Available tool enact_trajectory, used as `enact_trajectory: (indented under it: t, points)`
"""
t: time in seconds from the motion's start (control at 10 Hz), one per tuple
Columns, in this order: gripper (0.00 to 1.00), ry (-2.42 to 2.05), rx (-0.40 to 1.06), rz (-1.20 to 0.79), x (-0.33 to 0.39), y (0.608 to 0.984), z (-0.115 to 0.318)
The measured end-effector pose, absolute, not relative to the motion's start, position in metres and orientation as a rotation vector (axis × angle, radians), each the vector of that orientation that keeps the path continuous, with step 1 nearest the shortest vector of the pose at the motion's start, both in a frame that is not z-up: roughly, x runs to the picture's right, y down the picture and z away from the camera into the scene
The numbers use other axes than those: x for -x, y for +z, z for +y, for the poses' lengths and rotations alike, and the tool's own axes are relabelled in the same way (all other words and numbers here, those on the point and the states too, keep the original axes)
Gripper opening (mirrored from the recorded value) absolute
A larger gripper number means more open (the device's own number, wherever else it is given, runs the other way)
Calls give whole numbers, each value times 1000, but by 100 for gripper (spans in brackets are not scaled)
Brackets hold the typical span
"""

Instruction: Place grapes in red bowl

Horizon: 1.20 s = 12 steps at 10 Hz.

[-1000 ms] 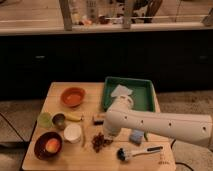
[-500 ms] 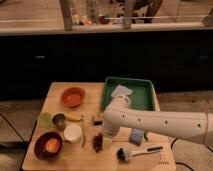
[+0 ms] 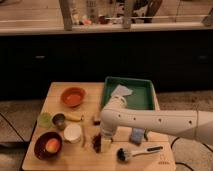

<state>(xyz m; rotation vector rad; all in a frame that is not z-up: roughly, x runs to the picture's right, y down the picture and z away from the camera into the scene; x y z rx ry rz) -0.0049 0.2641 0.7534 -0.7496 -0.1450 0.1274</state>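
Now gripper (image 3: 101, 138) sits low over grapes (image 3: 96, 143) near front of wooden table (image 3: 60, 160), beside white cup (image 3: 72, 133); red bowl (image 3: 73, 96) well apart at back. Dark cabinets behind. Arm hides the tip, so grip cannot be told. Arm has barely moved vs. earlier.

green tray (image 3: 145, 86) far right on tabletop (image 3: 55, 90), pale cloth (image 3: 121, 91) inside | white cup (image 3: 72, 133) near left | dark bowl (image 3: 41, 141) with orange fruit (image 3: 52, 145) near-left corner | banana (image 3: 74, 118) beside metal cup (image 3: 59, 119) | brush (image 3: 131, 153) near edge, right
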Motion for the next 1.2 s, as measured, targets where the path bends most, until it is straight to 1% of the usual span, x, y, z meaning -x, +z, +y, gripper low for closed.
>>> enact_trajectory:
  t: [0.2,0.3,0.4,0.6,0.7,0.9,1.1,1.2]
  points:
    - [80,123,764,-147,8,763,272]
    - [78,120,777,-146,8,771,277]
    - [73,114,788,-141,9,778,281]
    - [53,104,809,-135,9,791,287]
    - [41,103,813,-132,8,793,287]
    - [20,99,817,-129,7,790,286]
    - [4,97,817,-126,7,790,285]
    - [0,91,817,-114,4,786,284]
